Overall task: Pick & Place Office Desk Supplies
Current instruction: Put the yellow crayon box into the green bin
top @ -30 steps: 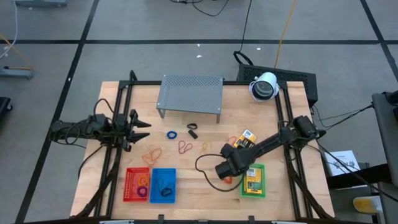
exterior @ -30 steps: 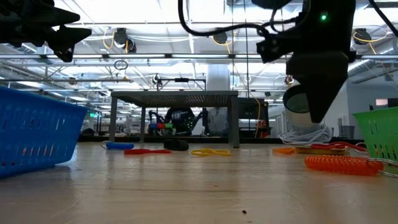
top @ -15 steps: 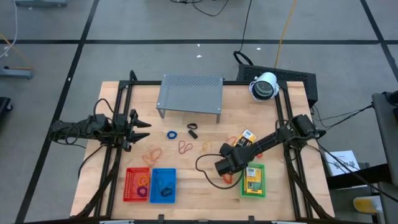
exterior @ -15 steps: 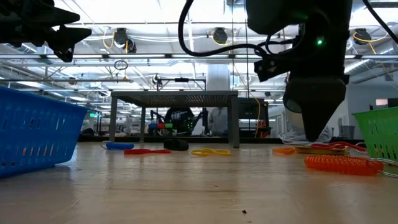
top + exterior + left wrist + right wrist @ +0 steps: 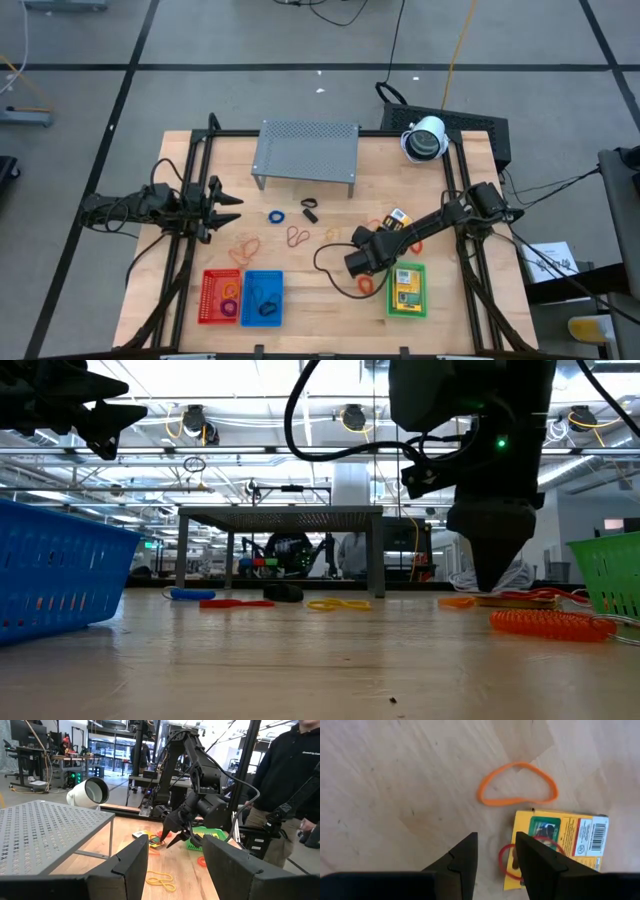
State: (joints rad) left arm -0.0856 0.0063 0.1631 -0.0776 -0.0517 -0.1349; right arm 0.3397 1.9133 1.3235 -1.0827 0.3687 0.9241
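Observation:
My right gripper (image 5: 356,263) hangs open, slanting down over the table right of centre, its fingers (image 5: 462,857) just above bare wood with nothing between them. Beside them lies a yellow packet (image 5: 555,845) with a red rubber band (image 5: 509,862) on it, and farther off an orange rubber band (image 5: 517,783) flat on the wood. More bands (image 5: 297,236), a blue ring (image 5: 275,215) and a black clip (image 5: 309,209) lie mid-table. An orange coiled loop (image 5: 367,284) lies near the green basket. My left gripper (image 5: 222,204) waits open and level at the table's left edge.
A grey perforated shelf (image 5: 305,152) stands at the far middle. Red (image 5: 220,297) and blue (image 5: 262,298) baskets sit at the near edge, a green basket (image 5: 407,290) holding a packet near right. A white round device (image 5: 425,138) sits far right. A person stands beyond the table's right side (image 5: 285,780).
My right gripper has sunk toward the table and shifted a little toward the far edge, uncovering more of the orange coiled loop beside the green basket. Its fingers stay open.

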